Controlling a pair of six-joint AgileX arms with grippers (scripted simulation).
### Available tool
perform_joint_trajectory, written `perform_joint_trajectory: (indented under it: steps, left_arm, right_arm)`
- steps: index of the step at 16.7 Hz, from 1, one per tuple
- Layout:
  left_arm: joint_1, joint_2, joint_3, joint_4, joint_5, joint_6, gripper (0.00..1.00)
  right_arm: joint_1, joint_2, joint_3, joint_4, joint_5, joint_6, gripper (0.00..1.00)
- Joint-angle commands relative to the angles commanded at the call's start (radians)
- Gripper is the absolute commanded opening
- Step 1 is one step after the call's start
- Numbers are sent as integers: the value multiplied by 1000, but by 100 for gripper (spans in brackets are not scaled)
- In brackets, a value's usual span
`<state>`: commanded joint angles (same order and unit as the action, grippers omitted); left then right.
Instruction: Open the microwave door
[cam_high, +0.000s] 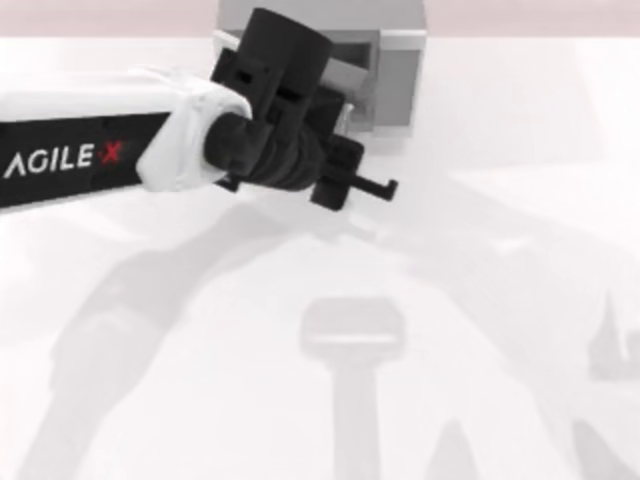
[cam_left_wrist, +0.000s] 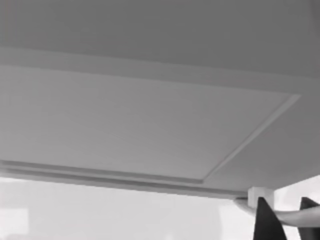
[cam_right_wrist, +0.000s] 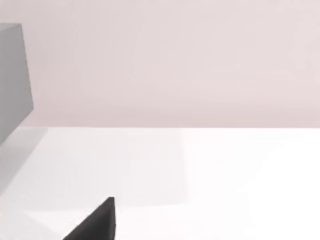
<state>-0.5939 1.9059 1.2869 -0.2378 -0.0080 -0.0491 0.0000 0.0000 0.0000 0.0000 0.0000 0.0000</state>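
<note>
The microwave door (cam_left_wrist: 125, 125) fills the left wrist view, its window set in a grey frame. In the top view only a sliver of the door (cam_high: 228, 42) shows at its handle side. It stands swung out from the microwave body (cam_high: 400, 30), and my left arm covers the rest. The silver bar handle (cam_left_wrist: 296, 216) runs between the two dark fingers of my left gripper (cam_left_wrist: 283, 210), which is shut on it. From above, the left gripper (cam_high: 375, 190) sits just in front of the microwave. A dark part of my right gripper (cam_right_wrist: 97, 225) hangs over bare table, far from the door.
The plain grey control panel (cam_high: 400, 85) is on the microwave's right side. A grey side of the microwave (cam_right_wrist: 12, 75) shows in the right wrist view, before a pink back wall (cam_right_wrist: 175, 60). Arm shadows lie across the white table (cam_high: 500, 300).
</note>
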Motion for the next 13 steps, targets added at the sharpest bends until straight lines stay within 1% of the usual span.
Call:
perform_joint_trajectory:
  steps: [5,7,13]
  left_arm:
    - [0,0,0,0,0,0,0]
    - [-7,1,-1,-1,11,-3,0]
    - [20,-27,-36,8,48,55,0]
  right_arm:
    - [0,0,0,0,0,0,100]
    - [0,0,0,0,0,0,100]
    - [0,0,0,0,0,0,100]
